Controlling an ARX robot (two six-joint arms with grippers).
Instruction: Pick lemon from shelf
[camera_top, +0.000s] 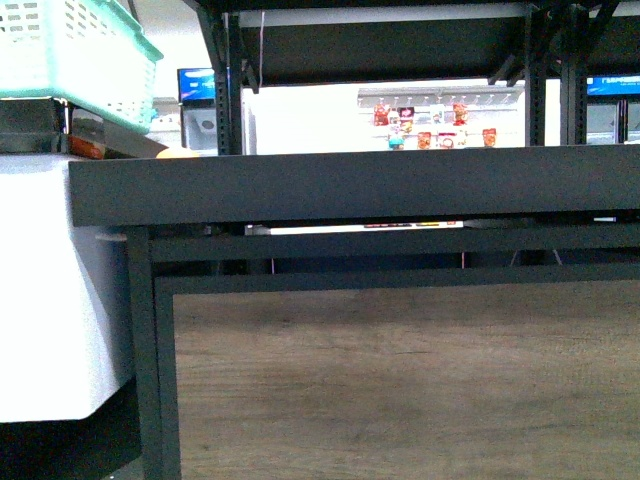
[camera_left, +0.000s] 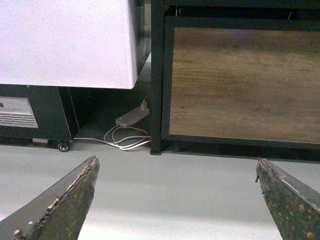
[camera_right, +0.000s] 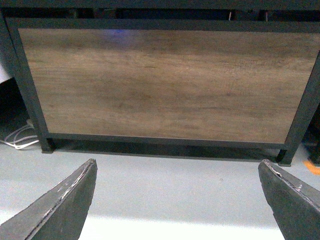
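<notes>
The left gripper (camera_left: 176, 161) is gaping wide, its two dark, wedge-shaped fingers (camera_left: 65, 205) showing scuffed, flecked surfaces and gripping nothing. The right gripper (camera_right: 177, 161) is spreading just as wide and is likewise carrying nothing. Both are hanging over a smooth pale grey floor (camera_left: 165, 190) and facing the foot of the shelf (camera_top: 350, 185).

The shelf is showing a black metal frame around a matte wood-grain panel (camera_right: 165, 85), with a deep, flat front edge running above it. A glossy white cabinet (camera_left: 65, 45) is standing just beside the shelf's left post, and a white cable (camera_left: 125, 137) is lying coiled on the floor between them. A teal lattice basket (camera_top: 70, 50) is sitting above the cabinet.

Blue signs (camera_top: 195, 85) and red-labelled packets (camera_top: 430, 125) are showing far behind, their writing too small to read.

The lemon is not showing in any view. Only an orange sliver (camera_top: 178, 153) is peeking over the shelf's front edge, well above both grippers.
</notes>
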